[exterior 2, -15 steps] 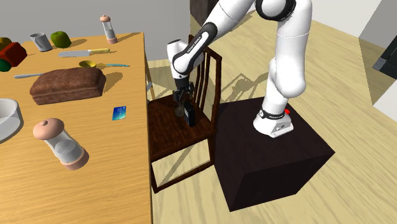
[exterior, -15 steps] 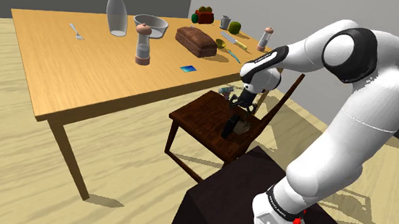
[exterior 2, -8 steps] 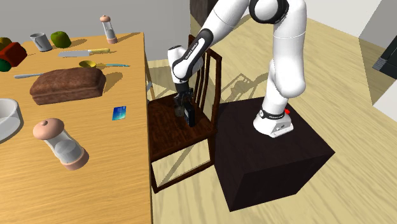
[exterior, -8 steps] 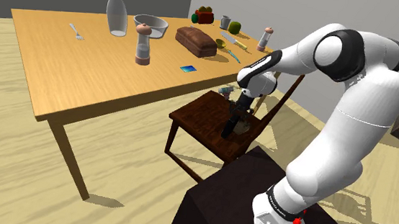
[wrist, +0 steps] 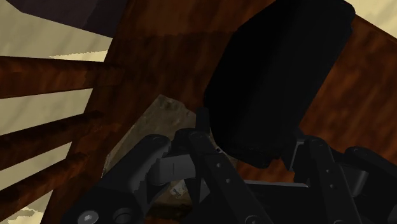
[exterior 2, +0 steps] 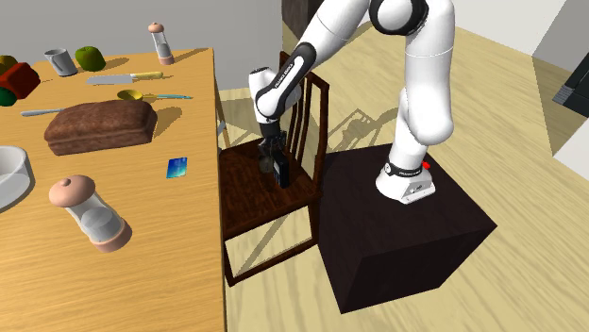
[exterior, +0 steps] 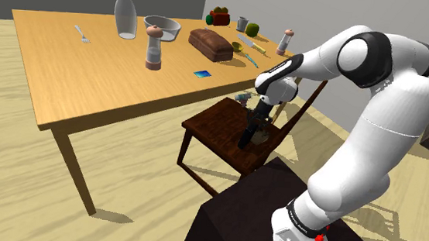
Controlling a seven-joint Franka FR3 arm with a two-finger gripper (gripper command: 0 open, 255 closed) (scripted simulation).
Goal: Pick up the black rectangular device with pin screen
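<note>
My pincer (wrist: pixel 251 133) is low over the dark wooden chair (exterior: pixel 216 128), both fingers pressed against the sides of the black device (wrist: pixel 273 76). It stands on the seat, clasped right between them. A rough tan lump (wrist: pixel 156 121) sits just beside one finger.

Worktop (exterior: pixel 93 61): pale wood, visible grain, matt. Chair (exterior: pixel 212 127): dark red-brown wood, streaky grain, faint sheen. Device (wrist: pixel 273 83): plain black, smooth, matt, no texture readable. Pincer (wrist: pixel 251 137): black, matt, hard-edged. Arm (exterior: pixel 385 104): white shell, smooth, glossy. Stand (exterior: pixel 253 212): dark, matt. Floor (exterior: pixel 16 164): light wood planks. Bottle (exterior: pixel 124 12): clear glass. Loaf (exterior: pixel 210 44): brown, rough crust.
</note>
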